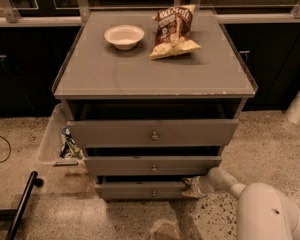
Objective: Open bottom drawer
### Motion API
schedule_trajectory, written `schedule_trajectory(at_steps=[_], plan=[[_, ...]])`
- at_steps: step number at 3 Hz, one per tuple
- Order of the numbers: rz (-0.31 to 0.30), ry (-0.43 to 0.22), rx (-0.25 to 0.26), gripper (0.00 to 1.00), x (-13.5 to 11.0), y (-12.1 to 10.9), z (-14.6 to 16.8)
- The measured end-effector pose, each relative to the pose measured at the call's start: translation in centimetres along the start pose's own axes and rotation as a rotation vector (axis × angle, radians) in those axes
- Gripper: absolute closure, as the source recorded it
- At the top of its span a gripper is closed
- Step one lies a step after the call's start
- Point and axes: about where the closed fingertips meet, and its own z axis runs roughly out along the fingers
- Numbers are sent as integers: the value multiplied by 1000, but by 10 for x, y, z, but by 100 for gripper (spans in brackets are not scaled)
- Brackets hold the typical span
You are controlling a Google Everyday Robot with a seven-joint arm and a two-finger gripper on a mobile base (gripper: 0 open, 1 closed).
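Grey and matte, the bottom drawer (135, 189) is the slimmest and lowest of three flat fronts, with a small round metal knob (154, 193) at its centre. It sits just left of the claw (192, 186), which is down near the floor at the right end of that front. The claw is partly open; whether it is clamped on anything cannot be told. A smooth, rounded white arm (257, 209) runs from the claw off to the lower right.

Directly above the claw is the middle drawer (152, 165), and above that the tallest drawer (152, 132). Each has the same small knob, and each stands a little further out than the one beneath it, with dark gaps between them.

Well above the claw is the bench (115, 74) — a flat grey slab with a thin, pale, worn edge. On it, above and to the left, is a shallow round white bowl (124, 36). A crinkled brown-and-yellow chip bag (174, 31) lies just to the bowl's right.

Far left of the claw, a clear plastic bin (51, 139) leans beside the cabinet. The floor (270, 134) is speckled stone.
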Motion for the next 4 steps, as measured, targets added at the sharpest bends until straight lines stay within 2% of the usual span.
schedule_trajectory(at_steps=[1, 3, 4], plan=[[0, 0, 0, 62, -2, -1, -4], [4, -3, 2, 15, -3, -2, -5], [25, -14, 10, 19, 5, 12, -8]])
